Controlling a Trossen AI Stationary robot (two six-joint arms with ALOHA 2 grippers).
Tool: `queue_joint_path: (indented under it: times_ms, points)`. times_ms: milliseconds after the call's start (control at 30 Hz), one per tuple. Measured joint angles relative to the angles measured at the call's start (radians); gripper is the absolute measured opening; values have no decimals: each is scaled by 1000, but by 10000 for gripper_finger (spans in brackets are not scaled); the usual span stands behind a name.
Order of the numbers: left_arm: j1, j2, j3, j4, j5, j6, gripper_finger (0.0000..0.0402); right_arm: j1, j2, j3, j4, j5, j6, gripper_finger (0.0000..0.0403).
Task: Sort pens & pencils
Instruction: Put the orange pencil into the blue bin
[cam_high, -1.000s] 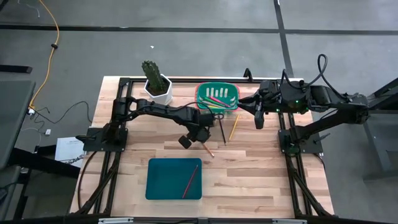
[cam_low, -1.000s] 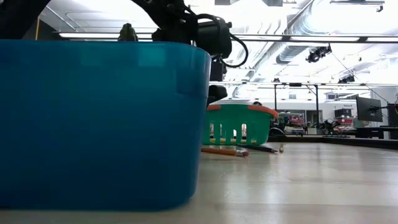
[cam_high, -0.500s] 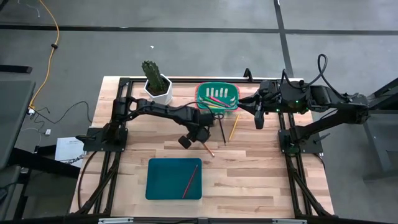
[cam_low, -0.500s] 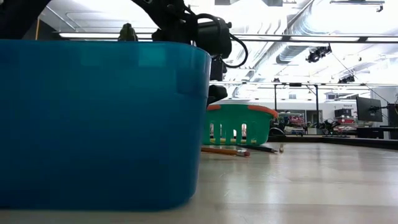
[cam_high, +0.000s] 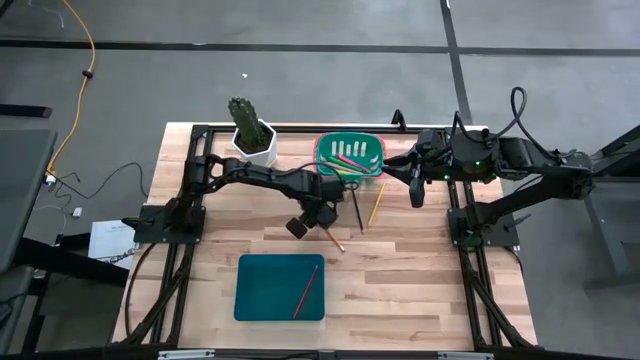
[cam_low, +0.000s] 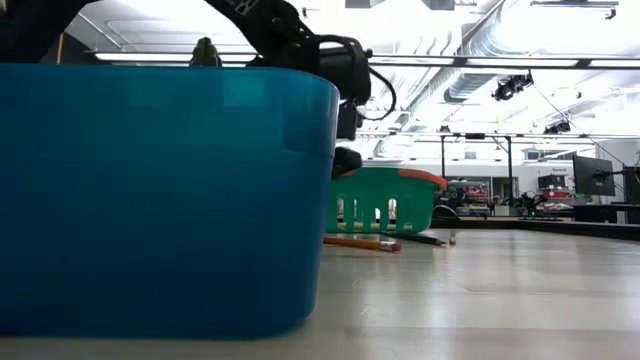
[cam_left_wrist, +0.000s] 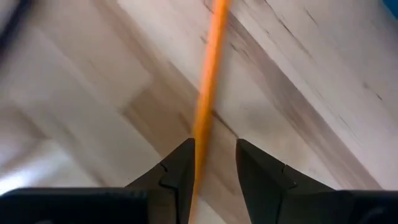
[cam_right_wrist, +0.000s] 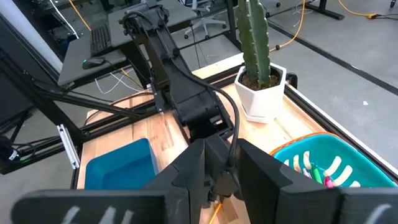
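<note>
Where the high view looks down: green basket (cam_high: 350, 156) holds pens (cam_high: 349, 157); blue bin (cam_high: 280, 288) holds one red pencil (cam_high: 306, 291); three pencils (cam_high: 376, 203) lie loose on bare surface (cam_high: 420, 270) between.
Low view: bin wall fills near edge.
Left wrist view: left gripper (cam_left_wrist: 213, 163), part-open, straddles an orange pencil (cam_left_wrist: 208, 93), grip unclear.
Right wrist view: right gripper (cam_right_wrist: 219, 163) part-open, empty, near basket.

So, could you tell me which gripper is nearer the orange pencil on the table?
Left. The left gripper is right over the orange pencil, fingers open astride it. The right gripper hangs off by the green basket.
</note>
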Motion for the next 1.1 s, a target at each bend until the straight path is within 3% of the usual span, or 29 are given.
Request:
queue_joint_path:
  times_ms: [1100]
  points:
    - [0,30,1,-18,-10,-71,104,0,0,0,0,0,0,83]
